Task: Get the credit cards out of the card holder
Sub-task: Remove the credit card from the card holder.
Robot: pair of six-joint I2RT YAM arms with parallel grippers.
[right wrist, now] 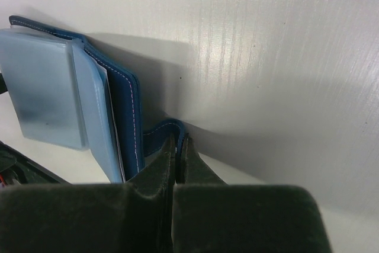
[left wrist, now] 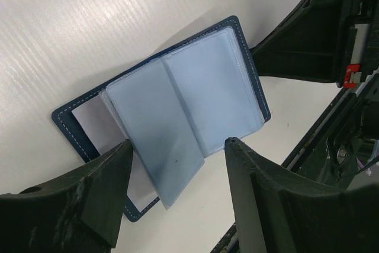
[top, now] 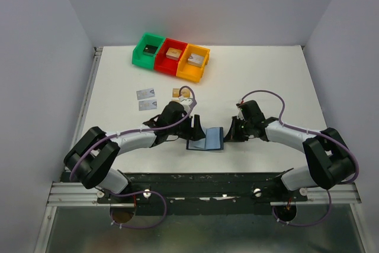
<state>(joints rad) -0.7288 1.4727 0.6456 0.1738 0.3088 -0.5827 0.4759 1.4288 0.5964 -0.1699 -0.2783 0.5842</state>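
Observation:
The navy card holder (top: 206, 139) lies open near the table's front edge, between both grippers. In the left wrist view the card holder (left wrist: 177, 96) shows pale blue, clear pockets, and no card shows inside them. My left gripper (left wrist: 176, 149) is open and empty over its near edge; it also shows in the top view (top: 195, 125). My right gripper (right wrist: 180, 138) is shut on the holder's strap tab (right wrist: 155, 134), beside the holder's cover (right wrist: 125, 102); it also shows in the top view (top: 230, 131). Two silver-grey credit cards (top: 145, 93) (top: 144, 105) and a tan one (top: 176, 92) lie on the table behind my left arm.
Green (top: 148, 50), red (top: 171, 57) and orange (top: 194, 63) bins stand in a row at the back, each with a small block inside. White walls close the table at the left, right and back.

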